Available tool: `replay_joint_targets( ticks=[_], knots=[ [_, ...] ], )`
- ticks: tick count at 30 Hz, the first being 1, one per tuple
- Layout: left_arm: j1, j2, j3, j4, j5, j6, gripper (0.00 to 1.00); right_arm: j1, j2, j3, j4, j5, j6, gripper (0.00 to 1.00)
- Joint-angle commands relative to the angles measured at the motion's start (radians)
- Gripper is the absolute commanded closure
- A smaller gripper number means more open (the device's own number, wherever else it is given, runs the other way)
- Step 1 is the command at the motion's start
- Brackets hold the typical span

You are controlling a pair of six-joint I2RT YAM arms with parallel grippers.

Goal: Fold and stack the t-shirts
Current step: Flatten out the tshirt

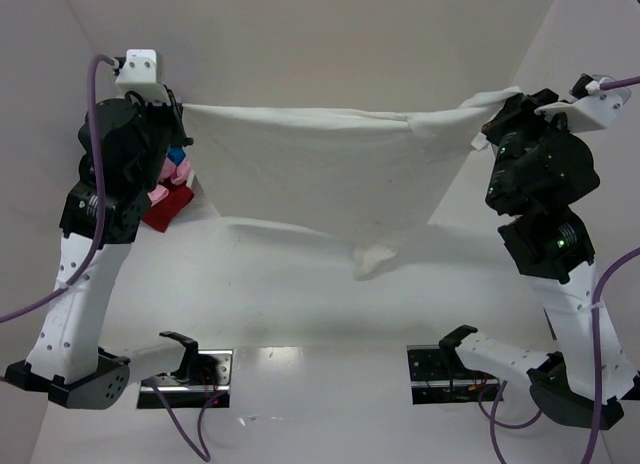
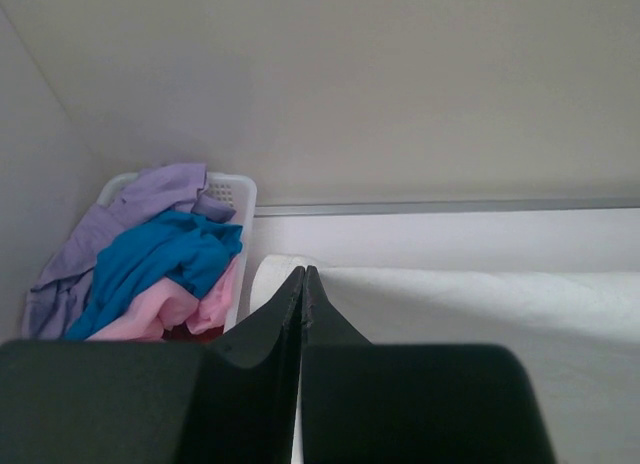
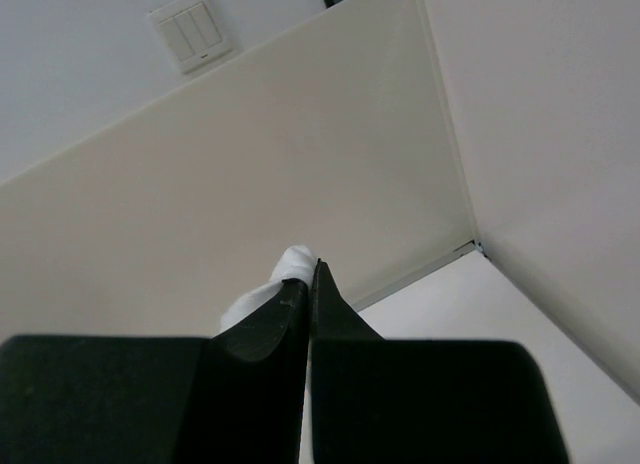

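A cream-white t-shirt point(image 1: 320, 169) hangs stretched in the air between my two grippers, its lowest fold point(image 1: 373, 256) drooping towards the table. My left gripper point(image 1: 182, 110) is shut on the shirt's left corner. In the left wrist view the fingertips point(image 2: 303, 274) meet on the white cloth point(image 2: 480, 304). My right gripper point(image 1: 492, 112) is shut on the right corner, and a bunch of white cloth point(image 3: 292, 264) pokes out past its gripper tips point(image 3: 311, 276). Lilac point(image 2: 150, 199), bright blue point(image 2: 160, 259) and pale pink point(image 2: 190, 309) t-shirts lie heaped together, with a sliver of red point(image 2: 188, 333) below.
The coloured shirts sit in a white plastic basket point(image 2: 238, 196) at the table's far left corner, partly hidden behind the left arm in the top view point(image 1: 172, 189). White walls close in the back and both sides. The arm bases point(image 1: 190, 369) point(image 1: 450, 369) stand at the near edge.
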State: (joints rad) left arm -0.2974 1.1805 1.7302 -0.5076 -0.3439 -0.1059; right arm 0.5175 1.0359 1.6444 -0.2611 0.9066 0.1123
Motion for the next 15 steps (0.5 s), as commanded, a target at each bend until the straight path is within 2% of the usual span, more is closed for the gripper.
replay_joint_targets(
  ticks=[1,9,15],
  knots=[
    [0.007,-0.076,0.002,0.044,-0.003,-0.012,1.0,-0.001,-0.085,0.037,0.028,-0.02,0.026,1.0],
    [0.007,-0.169,-0.008,0.021,0.026,-0.031,1.0,-0.001,-0.139,0.111,-0.038,-0.164,-0.006,1.0],
    [0.007,-0.262,0.035,-0.012,0.017,-0.031,1.0,-0.001,-0.197,0.184,-0.049,-0.184,-0.009,1.0]
  ],
)
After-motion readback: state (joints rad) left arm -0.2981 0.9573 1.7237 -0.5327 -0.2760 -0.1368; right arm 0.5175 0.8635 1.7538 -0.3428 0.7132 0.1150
